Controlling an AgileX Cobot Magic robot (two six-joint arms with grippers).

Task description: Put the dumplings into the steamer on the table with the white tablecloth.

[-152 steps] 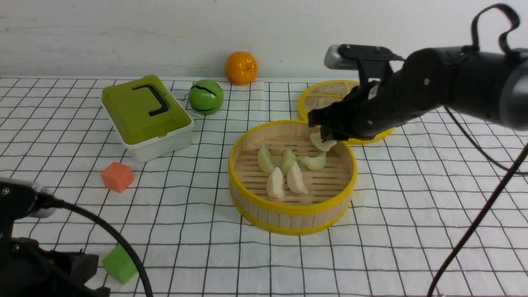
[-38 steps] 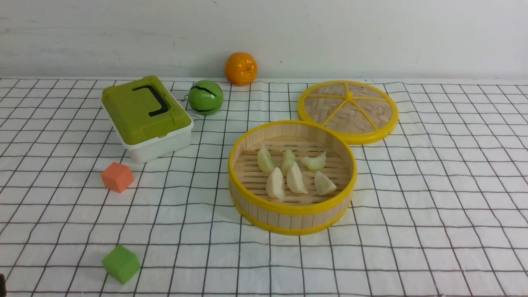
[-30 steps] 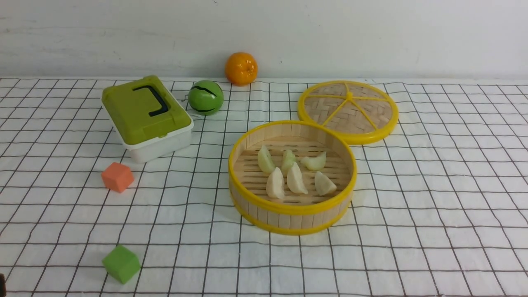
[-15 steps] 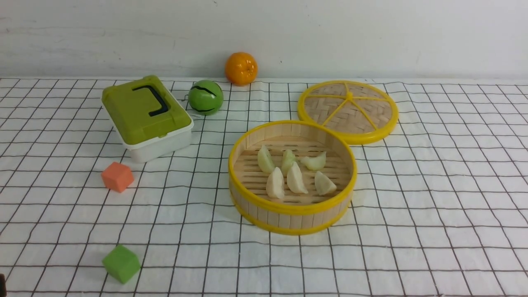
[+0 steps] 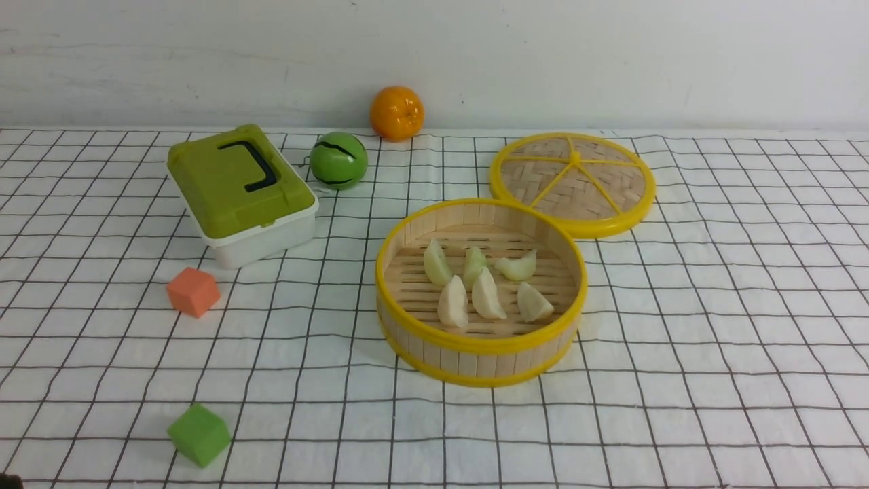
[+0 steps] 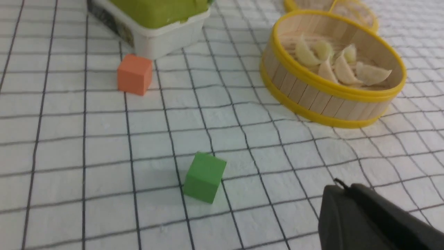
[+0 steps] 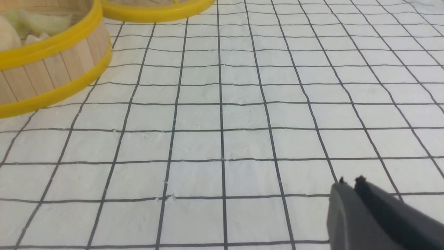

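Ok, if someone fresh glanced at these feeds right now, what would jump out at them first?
Probably the round bamboo-slat steamer with yellow rims mid-table, holding six pale green and cream crescent dumplings. Behind it, to the right, lies the flat woven disc with yellow spokes; to the left sit a lime-green lidded box and orange and green foam cubes.

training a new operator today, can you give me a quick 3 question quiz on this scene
1. How many dumplings lie in the steamer?
2. True or false: the woven lid covers the steamer.
3. Which cube lies nearer the lunch box: A) orange cube B) green cube?

Key:
1. Six.
2. False; it lies flat on the white tablecloth behind the steamer.
3. A.
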